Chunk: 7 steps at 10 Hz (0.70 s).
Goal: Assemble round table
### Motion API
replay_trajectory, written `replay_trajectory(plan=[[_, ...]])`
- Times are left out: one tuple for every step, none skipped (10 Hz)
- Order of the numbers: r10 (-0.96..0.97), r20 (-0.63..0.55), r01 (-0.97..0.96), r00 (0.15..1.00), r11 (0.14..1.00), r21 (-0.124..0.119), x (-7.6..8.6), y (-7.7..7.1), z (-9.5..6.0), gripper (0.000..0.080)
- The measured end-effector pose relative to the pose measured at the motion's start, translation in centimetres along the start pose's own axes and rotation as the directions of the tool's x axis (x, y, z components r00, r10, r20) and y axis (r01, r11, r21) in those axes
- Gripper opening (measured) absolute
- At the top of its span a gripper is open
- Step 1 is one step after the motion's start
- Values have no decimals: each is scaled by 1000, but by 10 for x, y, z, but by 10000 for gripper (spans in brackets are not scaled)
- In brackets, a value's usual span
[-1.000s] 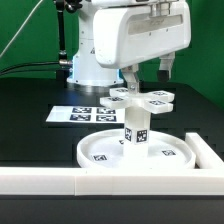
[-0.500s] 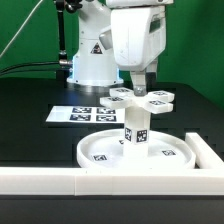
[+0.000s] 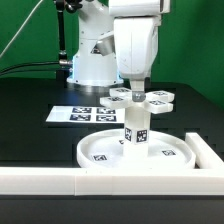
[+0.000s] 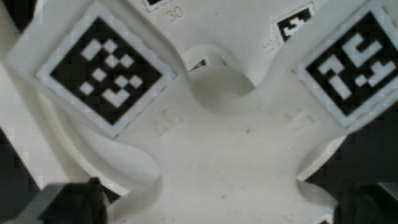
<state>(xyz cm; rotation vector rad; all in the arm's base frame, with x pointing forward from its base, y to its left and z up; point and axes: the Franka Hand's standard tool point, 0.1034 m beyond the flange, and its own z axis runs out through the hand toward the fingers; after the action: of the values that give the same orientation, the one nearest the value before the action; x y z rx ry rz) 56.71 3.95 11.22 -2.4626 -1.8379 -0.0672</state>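
Jaws of the two-finger gripper (image 3: 135, 88) straddle the centre of the flat white plastic cross-shaped foot piece (image 3: 140, 97); they are open and do not clamp it. That piece sits atop the short white square-sided post (image 3: 136, 128), upright at the centre of the large rimmed white round disc (image 3: 105, 152), presumably for fastening. Against the earlier frames, the wrist has rotated and now stands squarely over the cross; the parts themselves appear unmoved.

border wall (image 3: 120, 180) fencing the disc (image 3: 100, 150), marker board (image 3: 75, 114) lying flat behind
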Motion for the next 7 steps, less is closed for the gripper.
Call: replay_trajectory(plan=[[3,2,-3,1000,1000,5,-3,-2,2,649],[7,4,-7,1000,1000,10,-5,-4,4,649],[9,5,-9,1000,1000,15,-7,-4,7,649],[12,7,-12,1000,1000,18,-7,-5,9,649],[17,8,-17,1000,1000,22,-7,-6,11,649],[20,10,-21,1000,999,26,-8,-7,14,649],[21,11,-22,1000,999,28,-8,-7,15,649]])
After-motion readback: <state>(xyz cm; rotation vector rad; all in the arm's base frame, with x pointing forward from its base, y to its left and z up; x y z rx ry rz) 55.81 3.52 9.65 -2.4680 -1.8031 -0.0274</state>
